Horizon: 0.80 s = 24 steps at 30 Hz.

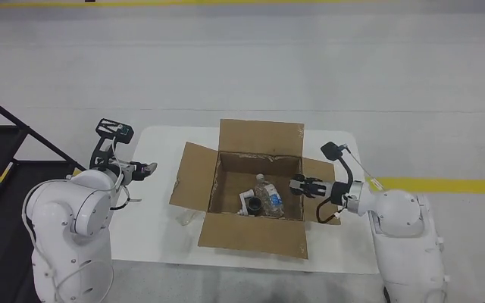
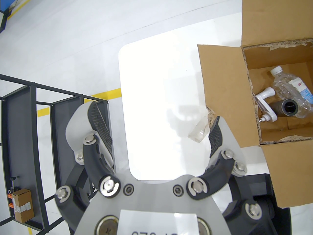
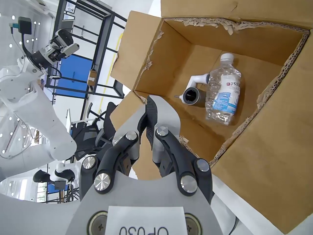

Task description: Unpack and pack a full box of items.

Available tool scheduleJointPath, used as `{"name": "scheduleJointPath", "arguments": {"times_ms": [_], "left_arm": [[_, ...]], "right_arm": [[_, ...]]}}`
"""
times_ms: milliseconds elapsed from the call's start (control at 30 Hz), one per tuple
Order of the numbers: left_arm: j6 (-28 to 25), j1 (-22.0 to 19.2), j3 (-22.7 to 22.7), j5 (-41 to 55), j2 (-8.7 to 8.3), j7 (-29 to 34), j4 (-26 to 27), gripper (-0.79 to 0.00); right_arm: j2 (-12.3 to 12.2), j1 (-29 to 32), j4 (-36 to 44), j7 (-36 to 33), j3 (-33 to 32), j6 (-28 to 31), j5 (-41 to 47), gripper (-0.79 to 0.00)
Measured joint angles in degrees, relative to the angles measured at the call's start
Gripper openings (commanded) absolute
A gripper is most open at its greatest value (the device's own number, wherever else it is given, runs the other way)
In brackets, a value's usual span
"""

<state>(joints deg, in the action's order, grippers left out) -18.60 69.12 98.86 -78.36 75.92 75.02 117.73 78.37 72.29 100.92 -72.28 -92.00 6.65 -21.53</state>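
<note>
Seen from above, an open cardboard box [image 1: 258, 136] sits on the tabletop [image 1: 163, 231]. A clear water bottle [image 1: 270, 197] lies inside, cap toward 11 o'clock, base toward 5. The right pincer [image 1: 298, 185], clenched and empty, hovers just at the bottle's 3 o'clock. The left pincer [image 1: 149, 167], spread wide, hangs well off at 9 o'clock, outside the box.

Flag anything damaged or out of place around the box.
The cardboard box has a ragged rim with torn paper shreds. A scrap of clear tape lies on the table beside one flap. Inside, the water bottle lies on its side against a dark cylinder.
</note>
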Motion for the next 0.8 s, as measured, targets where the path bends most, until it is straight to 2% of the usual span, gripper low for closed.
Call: {"name": "scheduleJointPath", "arguments": {"times_ms": [200,300,467,600,700,767,800], "left_arm": [[0.0,0.0,0.0,0.0,0.00,0.0,0.0,0.000],[0.0,0.0,0.0,0.0,0.00,0.0,0.0,0.000],[0.0,0.0,0.0,0.0,0.00,0.0,0.0,0.000],[0.0,0.0,0.0,0.0,0.00,0.0,0.0,0.000],[0.0,0.0,0.0,0.0,0.00,0.0,0.0,0.000],[0.0,0.0,0.0,0.0,0.00,0.0,0.0,0.000],[0.0,0.0,0.0,0.0,0.00,0.0,0.0,0.000]], "right_arm": [[0.0,0.2,-0.2,0.4,0.0,-0.1,0.4,-0.785],[-0.2,0.6,-2.3,3.2,-1.8,-0.2,5.7,-0.785],[-1.6,0.8,-8.0,1.0,-11.4,2.9,18.1,-0.785],[-3.2,1.0,-14.8,-3.6,-19.7,5.3,26.3,-0.785],[-4.5,0.8,-20.8,-9.2,-24.0,7.6,30.7,-0.708],[-5.4,0.5,-25.3,-11.9,-25.7,8.8,30.1,-0.696],[-5.7,0.3,-27.3,-12.6,-25.9,9.1,29.4,-0.650]]}}
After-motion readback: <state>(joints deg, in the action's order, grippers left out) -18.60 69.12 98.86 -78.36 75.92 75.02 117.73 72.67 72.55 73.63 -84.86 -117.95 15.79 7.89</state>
